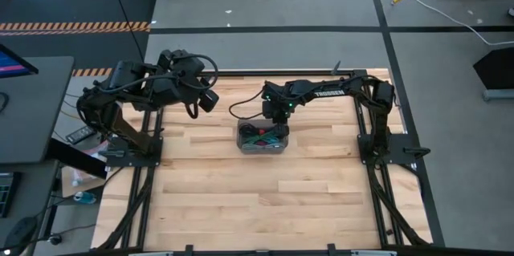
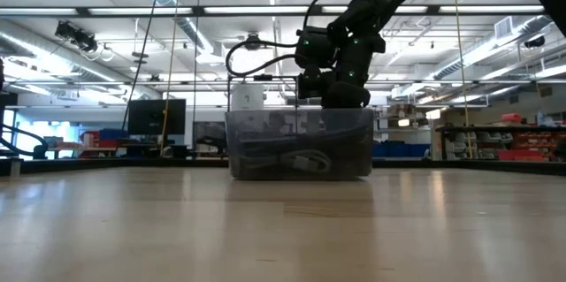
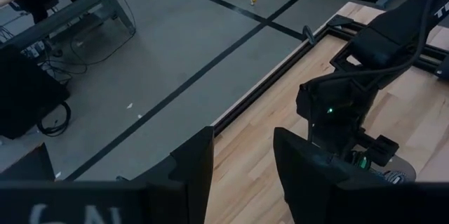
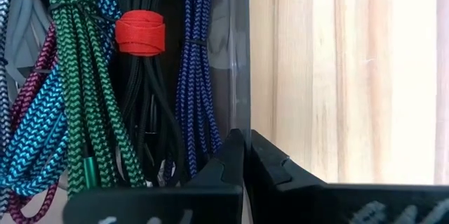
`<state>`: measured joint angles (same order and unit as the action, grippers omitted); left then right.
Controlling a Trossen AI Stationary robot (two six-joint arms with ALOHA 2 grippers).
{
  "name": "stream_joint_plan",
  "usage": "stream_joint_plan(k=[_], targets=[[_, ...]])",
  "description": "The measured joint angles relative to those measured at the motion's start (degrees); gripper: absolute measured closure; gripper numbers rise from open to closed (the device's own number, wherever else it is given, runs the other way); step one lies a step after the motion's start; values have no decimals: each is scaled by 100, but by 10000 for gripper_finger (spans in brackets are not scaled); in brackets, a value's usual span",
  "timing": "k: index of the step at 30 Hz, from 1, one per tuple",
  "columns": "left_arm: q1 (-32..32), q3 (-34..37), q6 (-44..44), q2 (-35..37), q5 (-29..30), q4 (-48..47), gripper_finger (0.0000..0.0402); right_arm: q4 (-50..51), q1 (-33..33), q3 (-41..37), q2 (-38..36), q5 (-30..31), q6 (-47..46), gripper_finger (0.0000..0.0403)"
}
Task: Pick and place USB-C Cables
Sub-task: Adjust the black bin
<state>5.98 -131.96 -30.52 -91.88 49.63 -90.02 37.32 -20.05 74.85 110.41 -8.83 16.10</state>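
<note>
Several bundled USB-C cables lie side by side in a clear grey tray (image 1: 241, 140) at the table's middle. The right wrist view shows a green cable (image 4: 70, 76), a black one with a red tie (image 4: 138, 33), a blue-purple one (image 4: 196, 62), a teal one (image 4: 28, 140), a magenta one (image 4: 24, 90) and a grey one (image 4: 17, 13). My right gripper (image 4: 246, 143) is shut, pointing down right over the tray's side wall (image 4: 240, 55), level with its rim (image 2: 345, 101). My left gripper (image 3: 243, 168) is open and waits high near the table's far left (image 1: 210, 99). My right gripper has its shut fingertips (image 4: 228, 155) in line with the tray's wall rim (image 4: 242, 112), coming from above. Whether they touch the wall I cannot tell. They touch no cable.
Bare wooden table (image 1: 265, 200) spreads on the near side and to both sides of the tray. The table's frame rails (image 1: 369, 152) run along its edges. Beyond the far edge is grey floor with black tape lines (image 3: 182, 76).
</note>
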Motion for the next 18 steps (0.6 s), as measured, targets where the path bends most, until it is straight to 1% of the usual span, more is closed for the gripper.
stream_joint_plan(k=[8,10,14,18], targets=[[0,0,0,0,0,0,246,61,15,0,7,9,-11,399],[0,0,2,0,1,0,246,61,22,0,7,-93,-97,396],[0,0,11,0,0,0,246,162,68,-34,56,-192,-372,360],[0,0,11,0,1,1,246,262,165,-33,57,-229,-393,325]])
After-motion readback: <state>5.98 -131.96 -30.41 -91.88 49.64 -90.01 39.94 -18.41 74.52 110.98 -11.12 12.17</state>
